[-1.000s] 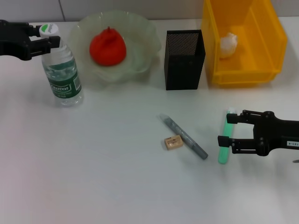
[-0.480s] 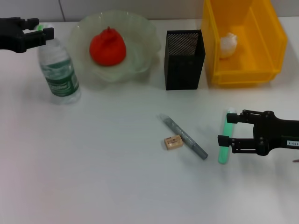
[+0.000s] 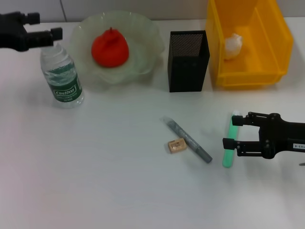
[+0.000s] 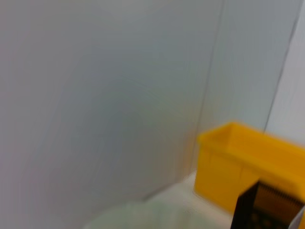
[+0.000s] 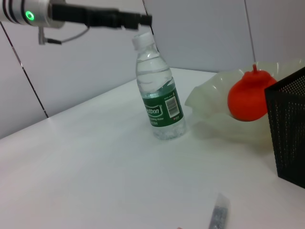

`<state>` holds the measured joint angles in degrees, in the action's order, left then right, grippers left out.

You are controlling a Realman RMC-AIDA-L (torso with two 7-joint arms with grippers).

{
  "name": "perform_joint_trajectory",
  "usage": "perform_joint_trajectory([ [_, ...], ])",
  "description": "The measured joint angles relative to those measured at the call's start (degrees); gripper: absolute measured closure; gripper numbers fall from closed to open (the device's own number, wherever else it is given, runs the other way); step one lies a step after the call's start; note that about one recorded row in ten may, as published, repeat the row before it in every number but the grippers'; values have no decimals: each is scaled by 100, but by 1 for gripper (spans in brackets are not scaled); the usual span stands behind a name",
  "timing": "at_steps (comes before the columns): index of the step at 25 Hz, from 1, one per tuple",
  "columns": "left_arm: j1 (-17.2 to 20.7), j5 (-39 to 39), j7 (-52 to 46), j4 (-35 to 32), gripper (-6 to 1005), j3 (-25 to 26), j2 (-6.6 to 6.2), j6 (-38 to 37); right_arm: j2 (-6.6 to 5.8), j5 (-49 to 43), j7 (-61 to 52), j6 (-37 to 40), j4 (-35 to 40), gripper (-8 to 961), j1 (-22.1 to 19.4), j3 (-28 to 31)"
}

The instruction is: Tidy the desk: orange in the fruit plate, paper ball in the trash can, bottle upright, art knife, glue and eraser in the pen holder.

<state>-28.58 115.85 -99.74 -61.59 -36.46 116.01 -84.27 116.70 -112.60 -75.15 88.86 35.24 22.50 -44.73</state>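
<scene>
The bottle [image 3: 61,78] [image 5: 159,95] stands upright at the far left of the table. My left gripper [image 3: 43,25] [image 5: 140,20] hovers open just above its cap, clear of it in the right wrist view. The orange [image 3: 110,47] [image 5: 250,98] lies in the fruit plate [image 3: 145,33]. Inside the yellow trash can [image 3: 281,33] sits the paper ball [image 3: 233,46]. The pen holder [image 3: 188,61] stands between plate and can. The grey art knife [image 3: 188,139] and the eraser [image 3: 177,145] lie mid-table. My right gripper [image 3: 230,132] is open over the green glue stick [image 3: 228,157].
The right wrist view shows the fruit plate's rim [image 5: 209,102], the pen holder's mesh wall [image 5: 290,129] and the art knife's tip [image 5: 219,217]. In the left wrist view I see a wall, the trash can [image 4: 248,167] and a corner of the pen holder [image 4: 267,210].
The left gripper has let go of the bottle's cap and risen a little. The bottle leaned briefly and now stands straight. The right arm has not moved.
</scene>
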Motion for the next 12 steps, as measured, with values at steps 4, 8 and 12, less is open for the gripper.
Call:
perform_joint_trajectory([
  [4,145,-1056,8,-17,203,43,-177,-560,-8,2,0,-5,6,150,2,1],
  [8,280,-1809,148,47,164,5,-251,-1473,-14,13,-35,14,23,150,16,41],
  [12,306,-1920,592,546,164,-131,-197,-2642,-17,17,-269,49,153,150,85,68],
])
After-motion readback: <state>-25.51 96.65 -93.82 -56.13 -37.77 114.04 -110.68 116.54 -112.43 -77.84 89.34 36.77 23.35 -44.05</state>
